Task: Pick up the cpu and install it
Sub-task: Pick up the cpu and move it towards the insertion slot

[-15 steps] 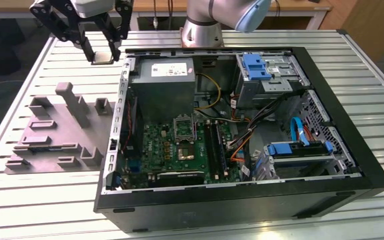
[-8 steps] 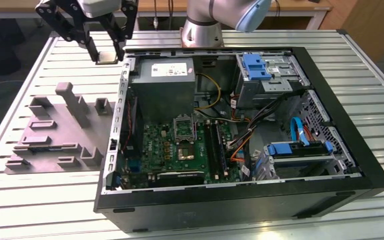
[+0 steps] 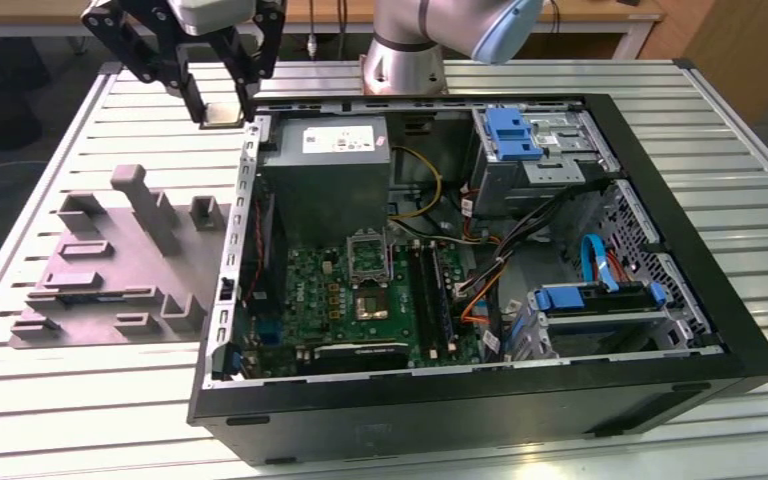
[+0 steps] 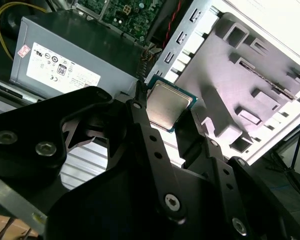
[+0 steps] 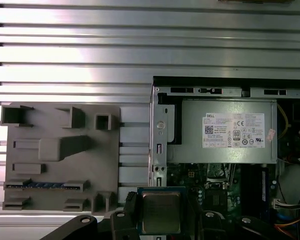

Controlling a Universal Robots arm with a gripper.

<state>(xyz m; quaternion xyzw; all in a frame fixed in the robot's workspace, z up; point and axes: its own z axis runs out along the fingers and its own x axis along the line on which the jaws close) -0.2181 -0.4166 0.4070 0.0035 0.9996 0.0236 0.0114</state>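
The gripper [image 3: 220, 110] is pinching the cpu [image 3: 220, 113] by two opposite edges, one black finger [image 3: 191, 95] on each side. The chip lies flat between the fingertips, its pale metal top facing up toward the wrist. In the second wrist view the cpu [image 4: 167, 105] sits right at the tips of the gripper [image 4: 165, 109], with the fingers [image 4: 155, 145] closed against its green border. The first wrist view shows the same grip, the cpu [image 5: 161, 212] level in the gripper [image 5: 161, 216].

The chip is held in the air, clear of the table [image 3: 91, 420]. It hangs by the case [image 3: 704, 290] wall on the exterior view's left, near the far corner, close to the power supply [image 3: 331, 170]. In the first wrist view it straddles that wall line, partly over the board edge.

The grey fixture [image 3: 117, 270] lies on the table outside the case, on the exterior view's left, nearer the camera than the gripper. The socket [image 3: 364, 297] on the green board [image 3: 317, 300] is well apart from the cpu, inside the case nearer the exterior camera than the power supply.
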